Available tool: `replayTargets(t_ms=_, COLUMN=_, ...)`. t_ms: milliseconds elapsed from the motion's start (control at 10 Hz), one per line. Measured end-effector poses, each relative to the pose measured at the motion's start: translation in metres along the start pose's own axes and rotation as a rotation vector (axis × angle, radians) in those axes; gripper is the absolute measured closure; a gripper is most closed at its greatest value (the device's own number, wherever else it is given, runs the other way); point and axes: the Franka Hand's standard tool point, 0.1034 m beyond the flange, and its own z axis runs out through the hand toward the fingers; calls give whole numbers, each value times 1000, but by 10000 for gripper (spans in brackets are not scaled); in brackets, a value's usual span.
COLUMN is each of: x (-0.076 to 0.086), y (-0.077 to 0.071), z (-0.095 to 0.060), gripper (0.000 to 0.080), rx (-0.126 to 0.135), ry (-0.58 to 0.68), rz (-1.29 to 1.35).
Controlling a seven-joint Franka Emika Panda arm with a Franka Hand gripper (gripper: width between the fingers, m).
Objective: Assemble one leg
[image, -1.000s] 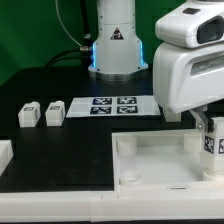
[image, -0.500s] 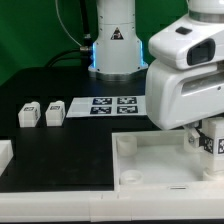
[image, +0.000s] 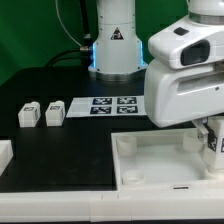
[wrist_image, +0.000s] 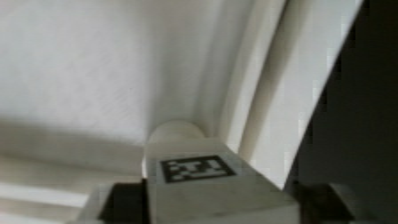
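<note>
My gripper (image: 212, 137) is closing on a white leg (wrist_image: 201, 168) with a black-and-white tag. In the exterior view the leg (image: 213, 141) shows just below the arm's big white body, over the near right corner of the large white tray-like part (image: 150, 150). In the wrist view the leg points at the tray's floor beside its raised rim (wrist_image: 267, 90); dark fingers (wrist_image: 121, 200) flank it on both sides. Two more legs (image: 29, 114) (image: 54, 113) lie side by side at the exterior view's left.
The marker board (image: 110, 104) lies flat behind the tray, in front of the robot base (image: 113, 45). Another white part (image: 5, 153) sits at the exterior view's left edge. The table is black.
The arm moved down and slightly toward the exterior view's left, then settled. The leg has shifted slightly over the tray's right corner and is more hidden by the arm's body.
</note>
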Motion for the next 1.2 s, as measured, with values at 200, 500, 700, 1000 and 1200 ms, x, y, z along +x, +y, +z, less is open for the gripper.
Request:
replayTargets(t_ms=200, x=0, y=2, z=0, gripper=500, rx=1, ry=-1, rz=173)
replayTargets(t_ms=500, x=8, y=4, z=2, gripper=503, rx=57, ry=47, rz=589)
replayTargets(t_ms=700, x=10, y=-2, z=4, gripper=503, rx=106, ry=55, rz=951)
replayTargets(t_ms=1000, x=14, y=-6, z=4, gripper=503, rx=174, ry=39, rz=1341)
replayTargets(t_ms=1200, x=16, y=-6, z=4, gripper=502, rx=189, ry=47, rz=1381)
